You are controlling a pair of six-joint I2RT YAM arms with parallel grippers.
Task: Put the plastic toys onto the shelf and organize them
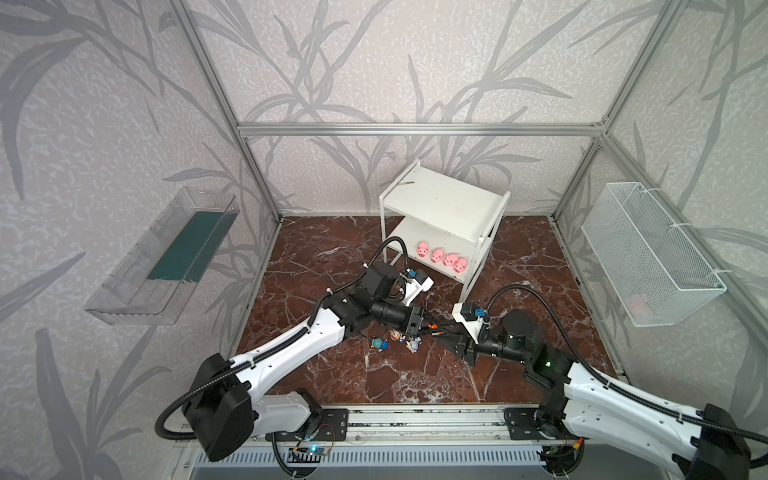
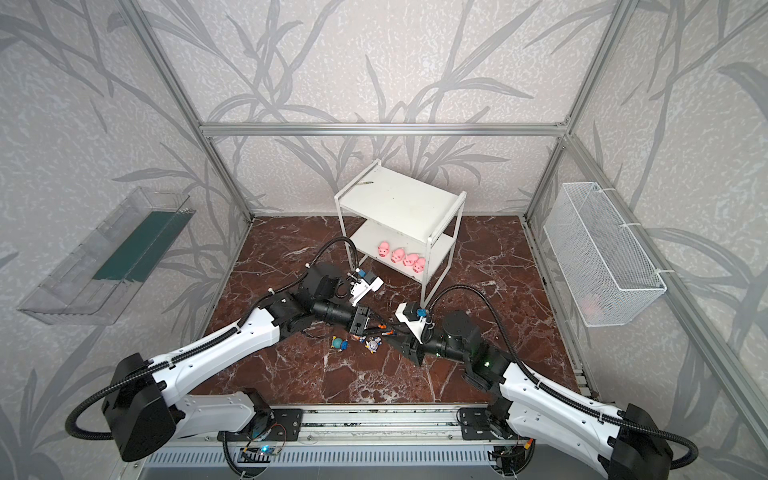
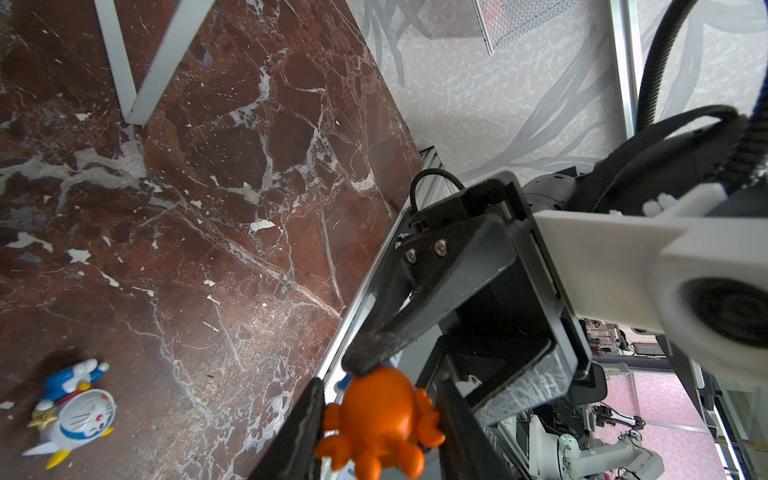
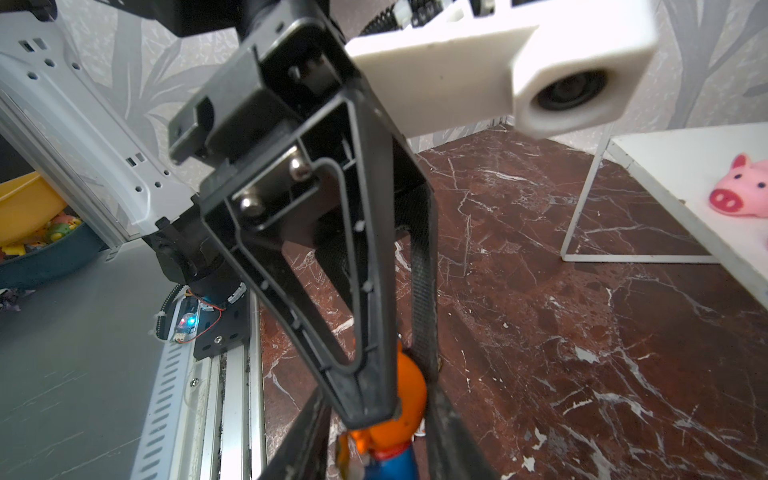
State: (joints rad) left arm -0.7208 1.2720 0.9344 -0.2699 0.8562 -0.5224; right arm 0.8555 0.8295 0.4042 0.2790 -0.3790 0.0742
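Note:
An orange-headed figurine (image 3: 380, 415) hangs above the floor between both grippers. My left gripper (image 1: 432, 329) is shut on it, its fingers pressing the orange spikes from both sides. My right gripper (image 1: 448, 333) is open around the same toy (image 4: 409, 395). One of its fingertips (image 3: 372, 353) touches the orange head and the other stands apart. A teal figurine (image 1: 378, 343), a brown one (image 1: 395, 335) and a white-gold one (image 1: 413, 345) lie on the floor below. Several pink pigs (image 1: 437, 255) stand in a row on the lower board of the white shelf (image 1: 444, 199).
The floor is red-brown marble. A clear plastic tray (image 1: 166, 257) hangs on the left wall and a white wire basket (image 1: 652, 253) on the right wall. The shelf's thin front leg (image 1: 467, 286) stands just behind the grippers.

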